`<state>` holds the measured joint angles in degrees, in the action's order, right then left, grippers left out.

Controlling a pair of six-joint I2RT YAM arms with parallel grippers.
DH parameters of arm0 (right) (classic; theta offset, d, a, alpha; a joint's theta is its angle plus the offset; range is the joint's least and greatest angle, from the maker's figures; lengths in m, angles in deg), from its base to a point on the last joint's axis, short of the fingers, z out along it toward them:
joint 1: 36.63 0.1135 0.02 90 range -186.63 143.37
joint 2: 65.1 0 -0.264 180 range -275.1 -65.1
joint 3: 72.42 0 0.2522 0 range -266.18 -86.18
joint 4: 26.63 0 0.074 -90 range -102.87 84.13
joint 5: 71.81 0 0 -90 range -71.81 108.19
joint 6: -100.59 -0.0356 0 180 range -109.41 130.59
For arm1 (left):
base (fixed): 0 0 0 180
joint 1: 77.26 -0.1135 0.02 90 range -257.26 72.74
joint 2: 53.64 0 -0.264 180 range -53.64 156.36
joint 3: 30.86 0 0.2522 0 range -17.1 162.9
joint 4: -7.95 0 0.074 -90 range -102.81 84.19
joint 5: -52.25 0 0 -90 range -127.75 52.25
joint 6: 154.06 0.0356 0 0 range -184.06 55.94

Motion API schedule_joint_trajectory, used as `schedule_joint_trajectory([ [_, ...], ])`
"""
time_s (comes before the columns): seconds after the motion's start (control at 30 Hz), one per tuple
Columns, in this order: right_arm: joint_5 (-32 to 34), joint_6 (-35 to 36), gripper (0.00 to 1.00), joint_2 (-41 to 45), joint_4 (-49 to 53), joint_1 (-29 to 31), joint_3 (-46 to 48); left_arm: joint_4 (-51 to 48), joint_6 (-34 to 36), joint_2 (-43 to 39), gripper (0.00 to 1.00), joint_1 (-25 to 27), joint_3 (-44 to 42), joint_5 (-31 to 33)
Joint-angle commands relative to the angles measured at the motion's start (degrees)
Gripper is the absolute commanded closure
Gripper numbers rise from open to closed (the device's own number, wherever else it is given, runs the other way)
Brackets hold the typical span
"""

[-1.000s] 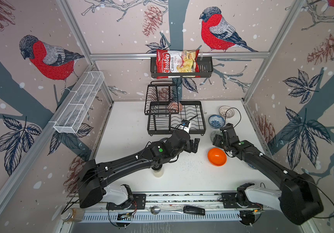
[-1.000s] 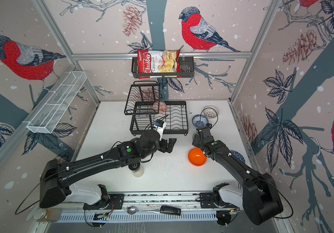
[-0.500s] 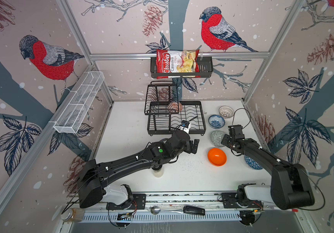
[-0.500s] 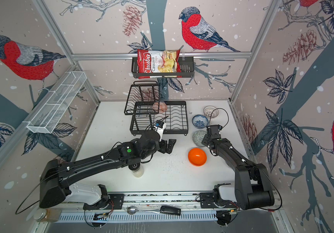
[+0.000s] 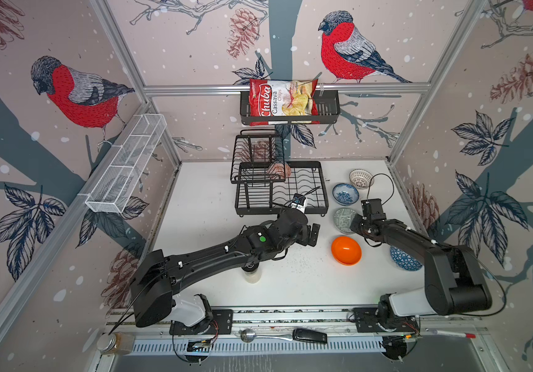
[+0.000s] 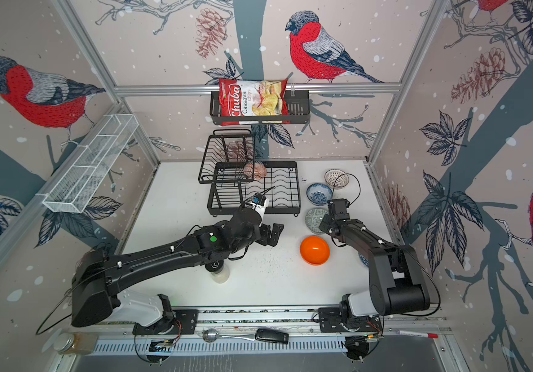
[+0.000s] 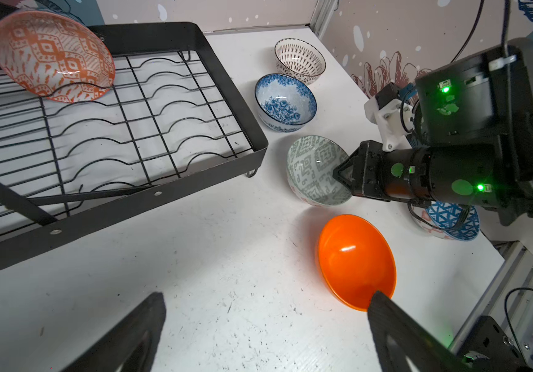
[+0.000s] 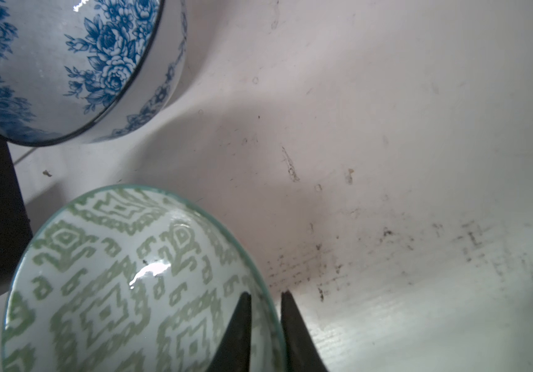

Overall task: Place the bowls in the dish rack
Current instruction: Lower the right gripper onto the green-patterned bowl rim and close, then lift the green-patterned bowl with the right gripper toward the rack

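1. White desk [image 5: 213,251] under bird-print walls [image 5: 194,48]: nearest us, the left gripper [image 5: 310,233] hangs over bare desk, jaws spread wide and holding nothing.
2. Just beyond, we see the plain orange bowl [image 5: 346,250] and the blue-triangle bowl [image 5: 405,261] sitting on the desk.
3. Next, the right gripper [image 8: 265,294] pinches the rim of the grey-green bowl [image 5: 344,219], one finger inside and one outside. The bowl is tilted, near the rack's corner.
4. Farther back, the blue floral bowl [image 5: 345,194] and the brown-lattice bowl [image 5: 360,178] wait on the desk.
5. Farthest, the dish rack [image 5: 324,188] carries only the orange-white bowl [image 7: 52,54], propped on edge in its lower tray [image 7: 233,96]. We judge one of six loaded, five left.
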<state>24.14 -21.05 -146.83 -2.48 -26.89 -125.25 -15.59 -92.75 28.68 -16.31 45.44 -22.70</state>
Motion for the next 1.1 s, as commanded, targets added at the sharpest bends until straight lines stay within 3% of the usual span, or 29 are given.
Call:
schedule_joint_trajectory([
  [0.0,0.0,-0.4,0.87,1.7,-1.9,0.0,-0.1,0.2,-0.9,1.3,0.02,-0.4,1.5,-0.7],
  [0.23,-0.1,-1.4,0.98,6.8,-3.5,0.4,1.1,-1.1,-2.7,4.7,0.02,-2.1,5.1,-4.6],
  [0.43,-0.4,-2.2,0.99,13.0,-6.2,1.5,1.8,0.7,-3.0,6.3,0.02,-3.5,6.4,-7.4],
  [0.77,2.8,-3.4,1.0,15.5,-6.7,6.0,-3.1,2.1,-6.9,14.1,0.03,-7.0,15.9,-12.1],
  [0.9,4.1,-4.8,1.0,16.3,-7.7,7.9,-4.5,3.1,-8.2,17.8,0.07,-7.4,21.0,-11.0],
  [1.07,6.0,-5.5,1.0,16.9,-7.7,10.0,-6.0,3.3,-8.8,22.2,0.18,-8.2,25.7,-8.9],
])
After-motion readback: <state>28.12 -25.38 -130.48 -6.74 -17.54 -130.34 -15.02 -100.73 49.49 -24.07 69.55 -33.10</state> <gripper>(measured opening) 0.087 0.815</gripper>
